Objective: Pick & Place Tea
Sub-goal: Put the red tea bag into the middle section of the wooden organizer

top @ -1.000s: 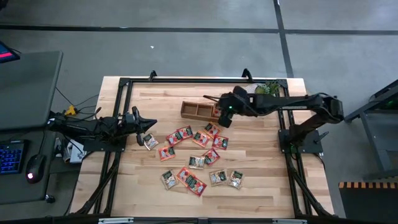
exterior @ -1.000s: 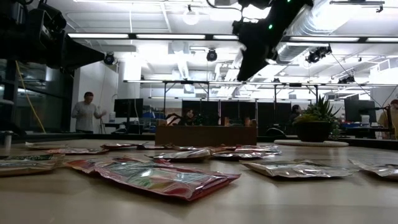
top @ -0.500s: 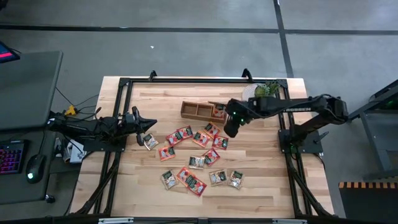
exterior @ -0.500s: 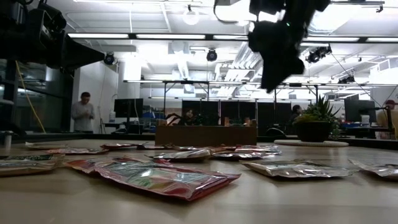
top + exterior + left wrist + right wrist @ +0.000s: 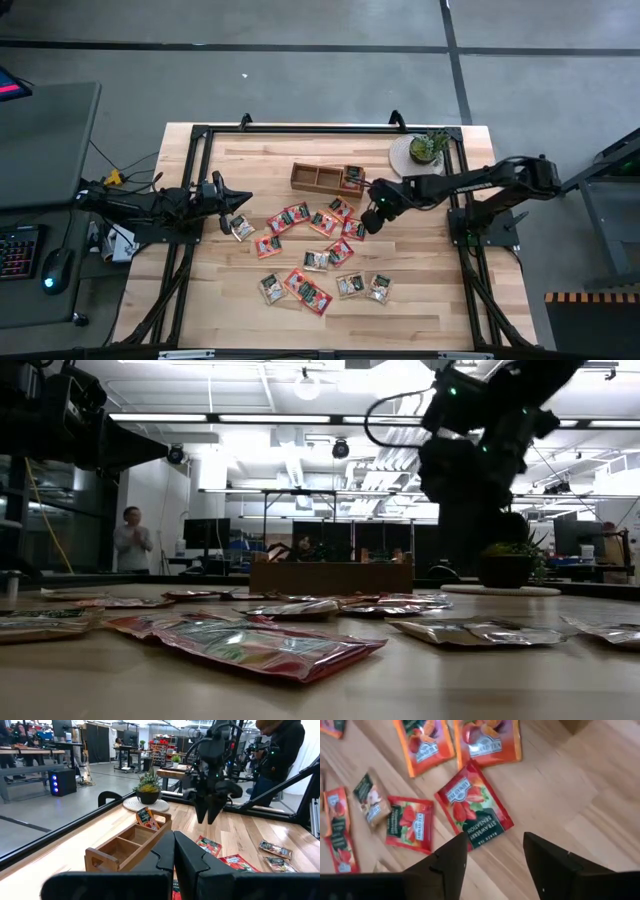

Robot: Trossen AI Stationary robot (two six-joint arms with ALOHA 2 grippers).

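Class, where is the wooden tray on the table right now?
In the high view, the wooden tray lies toward the table's far edge, left of the potted plant, just beyond the scattered tea sachets.

We are two dark, near-black jointed arms, built of slim tubular links and bulkier joint housings. Our right arm (image 5: 470, 182) carries pale lettering along its forearm link and a small green light beside its wrist. Its pincer (image 5: 492, 852) ends in two flat, matte black fingers (image 5: 551, 865) with angular, stepped inner edges. Our left pincer (image 5: 174, 852) shows two thick black fingers with notched profiles. Loose cables, one yellow, trail at our left arm's (image 5: 160, 207) base.
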